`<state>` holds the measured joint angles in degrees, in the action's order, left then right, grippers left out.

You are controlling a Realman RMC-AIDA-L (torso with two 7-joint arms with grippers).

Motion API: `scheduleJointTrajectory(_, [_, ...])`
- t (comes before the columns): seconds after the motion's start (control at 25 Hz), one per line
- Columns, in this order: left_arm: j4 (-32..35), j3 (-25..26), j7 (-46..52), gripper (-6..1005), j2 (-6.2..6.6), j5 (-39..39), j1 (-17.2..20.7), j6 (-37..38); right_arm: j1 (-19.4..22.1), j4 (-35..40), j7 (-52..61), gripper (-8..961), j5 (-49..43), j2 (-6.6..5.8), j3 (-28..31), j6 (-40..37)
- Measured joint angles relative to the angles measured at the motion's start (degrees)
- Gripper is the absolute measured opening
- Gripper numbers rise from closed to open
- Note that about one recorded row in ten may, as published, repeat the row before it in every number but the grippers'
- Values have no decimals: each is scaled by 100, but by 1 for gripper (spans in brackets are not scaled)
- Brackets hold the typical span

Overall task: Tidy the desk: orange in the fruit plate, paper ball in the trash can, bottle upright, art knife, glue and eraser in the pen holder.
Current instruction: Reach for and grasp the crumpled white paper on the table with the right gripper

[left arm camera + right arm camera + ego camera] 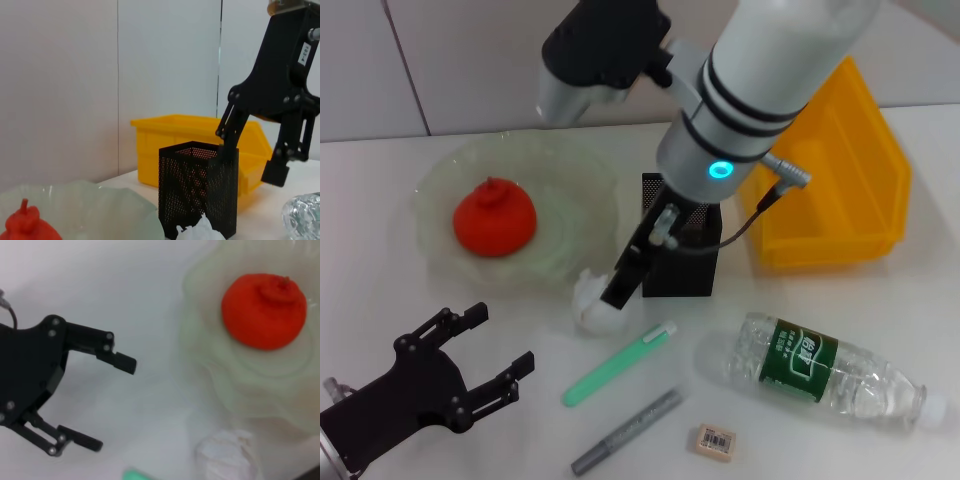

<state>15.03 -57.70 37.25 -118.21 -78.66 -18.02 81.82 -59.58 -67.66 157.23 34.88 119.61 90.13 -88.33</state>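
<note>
Looking down from the head, your right gripper (620,285) hangs spread just above the paper ball (597,305), orange (495,217) already plated; the left wrist shows it beside the pen holder (198,187), so closing on the wad looks next

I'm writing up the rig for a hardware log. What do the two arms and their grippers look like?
The right arm is a glossy white cylinder with black ring bands, a glowing teal ring light and a thin black cable looping from a silver plug. Its right gripper is black, with slim linkage fingers. The left gripper is matte black too, with bolted linkage plates and blocky fingertip pads.
</note>
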Motion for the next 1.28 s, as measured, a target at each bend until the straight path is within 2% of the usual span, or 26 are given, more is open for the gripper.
scheduleJointTrajectory(0.56, [-44,-13,-35,829,-17,0,32,0,166,549,17,787,310,19,-325,964])
scheduleJointTrajectory(1.28, [-63,-30,-43,829,-25,0,-17,-79,116,1510,-45,788,738,18,-712,1953])
